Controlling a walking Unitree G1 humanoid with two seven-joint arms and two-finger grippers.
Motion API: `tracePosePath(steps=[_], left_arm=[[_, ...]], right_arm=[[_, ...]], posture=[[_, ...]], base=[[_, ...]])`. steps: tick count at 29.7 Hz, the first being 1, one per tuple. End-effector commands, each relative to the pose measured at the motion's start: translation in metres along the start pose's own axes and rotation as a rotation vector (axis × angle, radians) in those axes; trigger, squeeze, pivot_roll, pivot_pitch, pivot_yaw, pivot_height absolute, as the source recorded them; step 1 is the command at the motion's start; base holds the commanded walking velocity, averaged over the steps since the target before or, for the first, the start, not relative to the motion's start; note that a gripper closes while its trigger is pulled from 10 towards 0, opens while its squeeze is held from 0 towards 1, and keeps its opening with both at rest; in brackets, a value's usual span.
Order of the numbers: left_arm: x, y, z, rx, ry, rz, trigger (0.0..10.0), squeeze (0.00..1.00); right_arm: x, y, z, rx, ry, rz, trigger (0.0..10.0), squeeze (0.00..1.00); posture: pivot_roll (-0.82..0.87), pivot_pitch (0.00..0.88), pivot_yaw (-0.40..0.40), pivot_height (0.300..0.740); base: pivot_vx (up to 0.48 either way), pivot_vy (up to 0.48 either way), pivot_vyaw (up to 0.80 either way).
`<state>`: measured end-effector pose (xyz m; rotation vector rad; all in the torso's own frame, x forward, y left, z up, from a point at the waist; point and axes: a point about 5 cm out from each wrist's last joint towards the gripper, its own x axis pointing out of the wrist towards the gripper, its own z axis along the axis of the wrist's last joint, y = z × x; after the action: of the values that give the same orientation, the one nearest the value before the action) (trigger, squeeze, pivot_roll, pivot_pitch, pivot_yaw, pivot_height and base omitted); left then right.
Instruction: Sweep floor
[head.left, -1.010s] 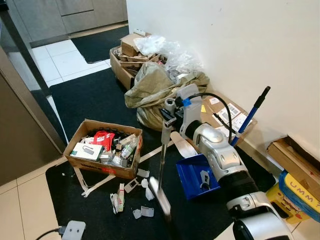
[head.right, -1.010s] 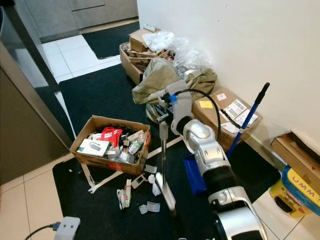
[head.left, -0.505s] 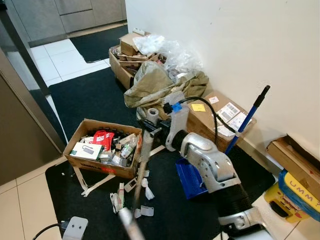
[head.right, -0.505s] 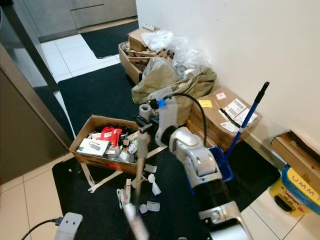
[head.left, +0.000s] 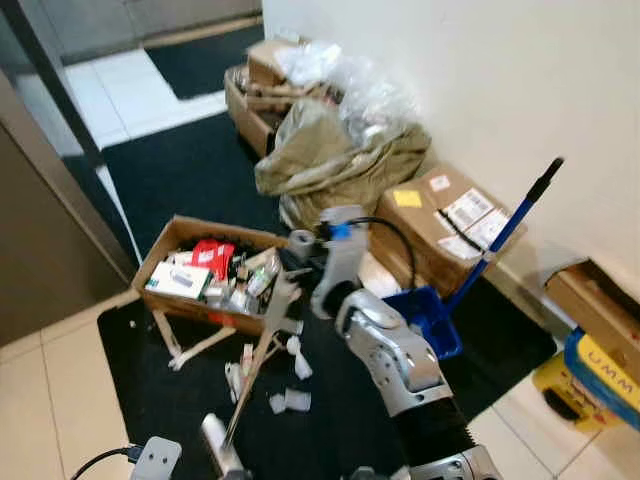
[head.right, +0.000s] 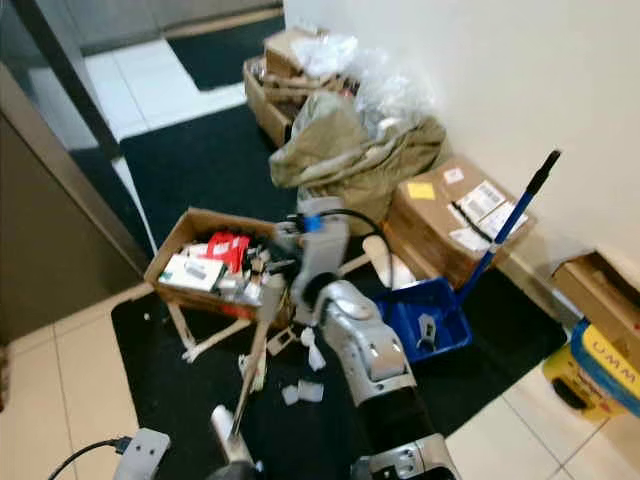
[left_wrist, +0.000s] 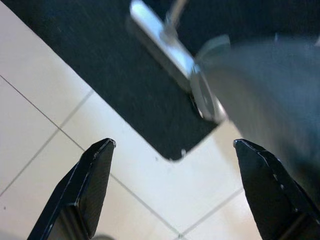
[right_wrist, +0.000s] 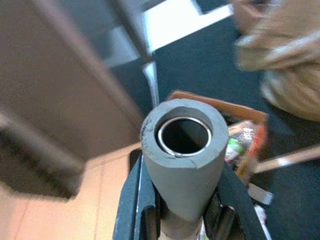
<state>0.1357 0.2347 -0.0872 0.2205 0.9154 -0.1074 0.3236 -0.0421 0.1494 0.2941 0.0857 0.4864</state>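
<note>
Right gripper (right_wrist: 181, 210) was clamped on the broom handle (head.left: 262, 355), angled down over the black mat (head.left: 190, 385) beside the cardboard box (head.left: 205, 272). Left gripper (left_wrist: 172, 187) hung open over tile.

A matt grey foam grip (right_wrist: 182, 165) sleeves the broom's shiny metal tube (head.left: 252, 375), the right arm (head.left: 390, 350) is brushed silver metal, the dustpan (head.left: 425, 318) is glossy blue plastic, and cardboard boxes (head.left: 205, 270), a crumpled cloth sack (head.left: 335, 160) and paper scraps (head.left: 290, 400) rest on rough black carpet (head.left: 190, 180) beside smooth beige tile (head.left: 50, 400).
</note>
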Motion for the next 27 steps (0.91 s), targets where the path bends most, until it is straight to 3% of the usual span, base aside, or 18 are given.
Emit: tracePosePath(steps=[1, 6, 13, 14, 16, 18, 21, 22, 23, 24, 25, 27], left_arm=[[-0.005, -0.003, -0.014, 0.025, 0.029, -0.026, 10.0, 0.0], [-0.009, -0.003, -0.018, 0.032, 0.022, -0.032, 10.0, 0.0], [-0.018, 0.002, -0.027, 0.061, -0.014, -0.045, 10.0, 0.0], [-0.018, 0.003, -0.026, 0.067, -0.019, -0.048, 10.0, 0.0], [-0.018, 0.003, -0.026, 0.067, -0.019, -0.048, 10.0, 0.0], [-0.018, 0.003, -0.025, 0.078, -0.029, -0.055, 10.0, 0.0], [-0.018, 0.002, -0.024, 0.083, -0.035, -0.058, 10.0, 0.0], [-0.017, 0.002, -0.022, 0.088, -0.041, -0.061, 10.0, 0.0], [-0.017, 0.002, -0.022, 0.088, -0.041, -0.061, 10.0, 0.0], [-0.017, 0.002, -0.021, 0.091, -0.047, -0.062, 10.0, 0.0], [-0.017, 0.002, -0.021, 0.091, -0.047, -0.062, 10.0, 0.0], [-0.016, 0.002, -0.018, 0.093, -0.06, -0.064, 10.0, 0.0]], right_arm=[[0.006, 0.039, -0.006, 0.148, -0.069, 0.054, 10.0, 0.0], [0.004, 0.039, -0.009, 0.142, -0.098, 0.036, 10.0, 0.0], [0.0, 0.024, -0.011, -0.007, -0.203, -0.051, 10.0, 0.0], [0.001, 0.019, -0.007, -0.061, -0.219, -0.055, 10.0, 0.0], [0.001, 0.019, -0.007, -0.061, -0.219, -0.055, 10.0, 0.0], [0.001, 0.011, 0.004, -0.182, -0.276, -0.059, 10.0, 0.0], [0.001, 0.007, 0.012, -0.253, -0.308, -0.055, 10.0, 0.0], [0.0, 0.002, 0.021, -0.33, -0.343, -0.046, 10.0, 0.0], [0.0, 0.002, 0.021, -0.33, -0.343, -0.046, 10.0, 0.0], [0.0, -0.002, 0.03, -0.405, -0.376, -0.038, 10.0, 0.0], [0.0, -0.002, 0.03, -0.405, -0.376, -0.038, 10.0, 0.0], [-0.002, -0.01, 0.049, -0.516, -0.447, -0.031, 10.0, 0.0]], posture=[[0.03, 0.346, 0.02, 0.74], [0.05, 0.379, 0.022, 0.74], [0.09, 0.43, 0.04, 0.74], [0.09, 0.431, 0.041, 0.74], [0.09, 0.431, 0.041, 0.74], [0.09, 0.43, 0.047, 0.74], [0.09, 0.429, 0.047, 0.74], [0.09, 0.427, 0.048, 0.74], [0.09, 0.427, 0.048, 0.74], [0.09, 0.424, 0.047, 0.74], [0.09, 0.424, 0.047, 0.74], [0.08, 0.419, 0.047, 0.74]], base=[[0.0, 0.0, 0.0], [0.0, 0.0, 0.0], [0.0, 0.0, 0.0], [0.0, 0.0, 0.0], [0.0, 0.0, 0.0], [0.0, 0.0, 0.0], [0.0, 0.0, 0.0], [0.0, 0.0, 0.0], [0.0, 0.0, 0.0], [0.0, 0.0, 0.0], [0.0, 0.0, 0.0], [0.0, 0.0, 0.0]])
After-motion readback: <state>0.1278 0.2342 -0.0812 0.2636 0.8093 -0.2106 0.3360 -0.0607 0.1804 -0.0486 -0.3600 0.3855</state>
